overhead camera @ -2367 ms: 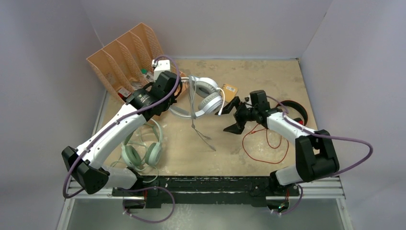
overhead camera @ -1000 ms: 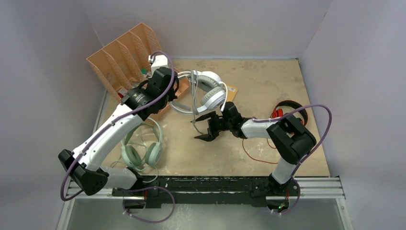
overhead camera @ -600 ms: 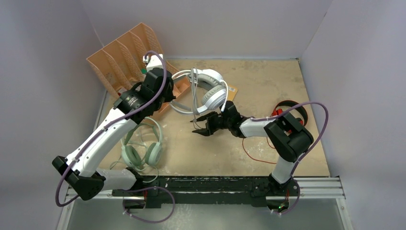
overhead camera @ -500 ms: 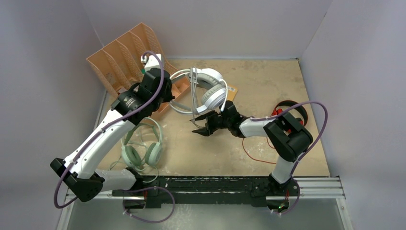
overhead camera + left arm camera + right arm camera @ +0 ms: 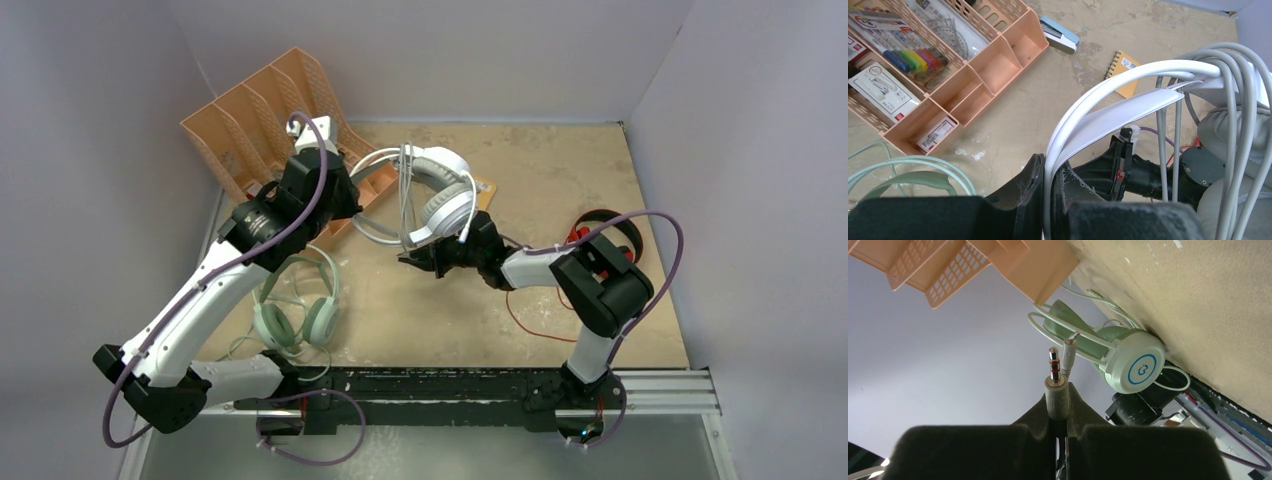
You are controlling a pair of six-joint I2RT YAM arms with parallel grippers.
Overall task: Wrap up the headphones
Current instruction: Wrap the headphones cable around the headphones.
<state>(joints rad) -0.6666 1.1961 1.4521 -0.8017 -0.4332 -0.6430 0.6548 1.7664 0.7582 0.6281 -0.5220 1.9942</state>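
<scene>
Here's the field of play: a beige, mottled tabletop (image 5: pixel 570 160), scuffed pale in patches, boxed in by plain lilac-grey walls (image 5: pixel 450 50), with a black rail (image 5: pixel 430 385) along the near edge.

The left gripper (image 5: pixel 1049 182) is clamped tight on the smooth white plastic headband of the white headphones (image 5: pixel 442 200), holding them up at back centre. Their grey cord (image 5: pixel 1243 105) is looped in several round strands over the band, beside a padded grey ear cushion.

Just below that headset, the right gripper (image 5: pixel 1058 407) is pinched closed on a jack plug (image 5: pixel 1057 390) with a grey barrel and a metal tip with red rings (a second, paler plug pokes up just behind it; whose, I can't tell).

Around them:
- A peach lattice-sided organiser (image 5: pixel 255 120) sits at back left, full of stationery.
- A yellow spiral notebook (image 5: pixel 1123 70) and a blue-and-white stapler (image 5: pixel 1060 36) lie near it.
- The mint-green headphones (image 5: pixel 295 310) lie flat at near left, beside the left arm.
- The red and black headphones (image 5: pixel 605 235) lie at right, partly behind the right arm's elbow, with their red cord (image 5: pixel 508 305) in loose loops on the table.
</scene>
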